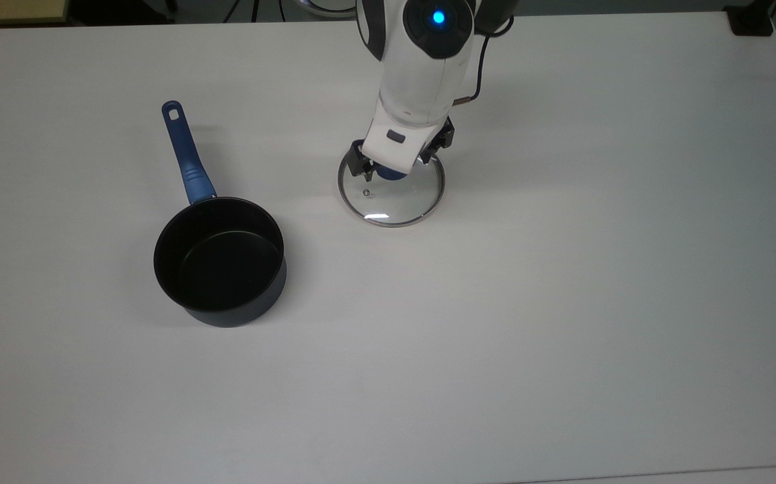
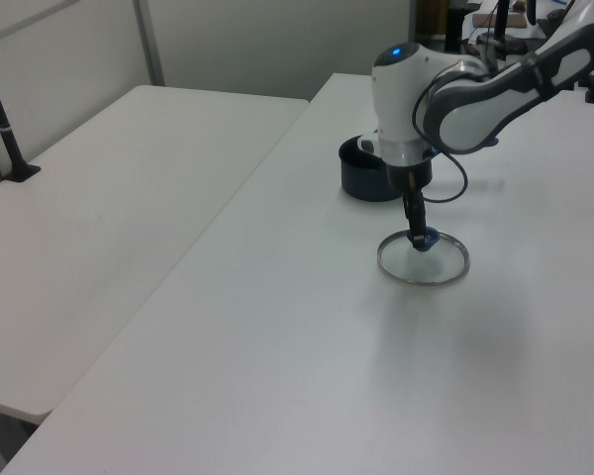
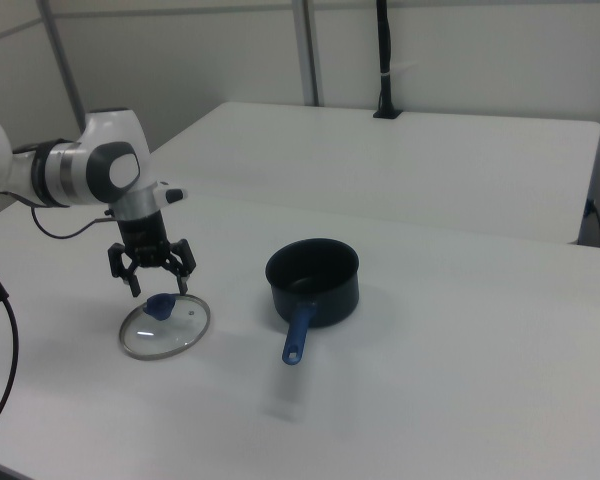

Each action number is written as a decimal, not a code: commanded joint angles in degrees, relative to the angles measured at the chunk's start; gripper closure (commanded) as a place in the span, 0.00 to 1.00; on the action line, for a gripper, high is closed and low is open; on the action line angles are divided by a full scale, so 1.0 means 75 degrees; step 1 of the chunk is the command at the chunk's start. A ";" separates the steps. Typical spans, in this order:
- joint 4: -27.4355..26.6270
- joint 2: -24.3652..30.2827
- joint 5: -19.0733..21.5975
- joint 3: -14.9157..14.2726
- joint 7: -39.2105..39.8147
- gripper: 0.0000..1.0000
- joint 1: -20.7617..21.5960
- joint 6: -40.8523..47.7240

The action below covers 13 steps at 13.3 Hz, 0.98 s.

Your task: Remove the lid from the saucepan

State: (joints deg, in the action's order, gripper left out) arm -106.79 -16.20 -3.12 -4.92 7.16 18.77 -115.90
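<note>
Right now my gripper [image 3: 157,283] hangs just above the blue knob [image 3: 161,304] of the lid [image 3: 165,328], with its fingers [image 3: 186,266] spread wide to either side and nothing between them. In the right view the fingertips stand clear of the knob, a small gap of air under them. In the top view my white wrist covers the far part of the lid, and the knob [image 1: 391,175] peeks out beneath it.

The lid [image 1: 391,202] lies flat on the white table [image 1: 563,302], knob upward, its metal rim a full ring on the surface and its small steam hole [image 1: 366,193] towards the top view's left. It sits in the far half of the table, nearer the edge where my arm comes in than the opposite one.

The saucepan [image 1: 220,262] stands well apart from the lid, off to the top view's left and closer to the table's middle. It is upright and open, its black inside bare. Its long blue handle [image 1: 185,153] points away toward the far edge, the hole at its end showing.

In the left view the gripper [image 2: 415,238] is over the lid [image 2: 424,262], the saucepan [image 2: 366,174] behind.
</note>
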 commanded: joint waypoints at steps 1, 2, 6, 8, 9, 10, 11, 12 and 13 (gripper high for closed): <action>-0.0036 0.1102 -0.0088 0.0023 -0.0755 0.00 -0.0274 0.0637; 0.0186 0.1500 -0.0088 0.0185 -0.0744 0.00 -0.0613 0.1082; 0.1169 0.2218 -0.0135 0.1123 -0.0826 0.00 -0.2078 0.2302; 0.1641 0.2393 -0.0112 0.1125 -0.0745 0.00 -0.2547 0.3006; 0.1642 0.2522 -0.0111 0.1067 -0.0732 0.00 -0.2608 0.2997; 0.1653 0.2547 -0.0111 0.0985 -0.0663 0.00 -0.2643 0.3020; 0.1653 0.2547 -0.0111 0.0949 -0.0616 0.00 -0.2644 0.3055; 0.1653 0.2535 -0.0100 0.0937 -0.0615 0.00 -0.2632 0.3102; 0.1653 0.2419 -0.0100 0.0937 -0.0708 0.00 -0.2574 0.3102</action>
State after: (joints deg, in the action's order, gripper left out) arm -94.61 2.40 -3.21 2.30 2.56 -1.41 -94.50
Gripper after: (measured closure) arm 0.000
